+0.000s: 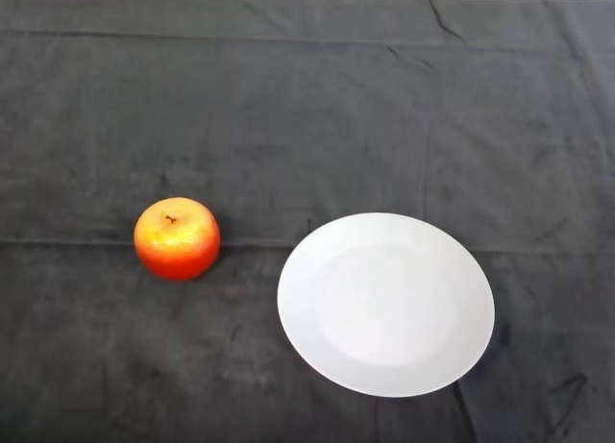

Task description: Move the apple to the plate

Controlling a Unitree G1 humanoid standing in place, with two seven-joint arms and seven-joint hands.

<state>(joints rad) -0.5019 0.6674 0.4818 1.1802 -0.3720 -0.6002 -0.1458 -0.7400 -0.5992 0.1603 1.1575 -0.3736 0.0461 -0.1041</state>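
Note:
A red and yellow apple [177, 237] stands upright on the dark cloth at the left of the middle, its stem up. A round white plate [385, 304] lies on the cloth to the right of the apple, a short gap apart from it. The plate holds nothing.
The dark cloth [307, 107] covers the whole table, with creases across it. The table's far edge runs along the top of the view.

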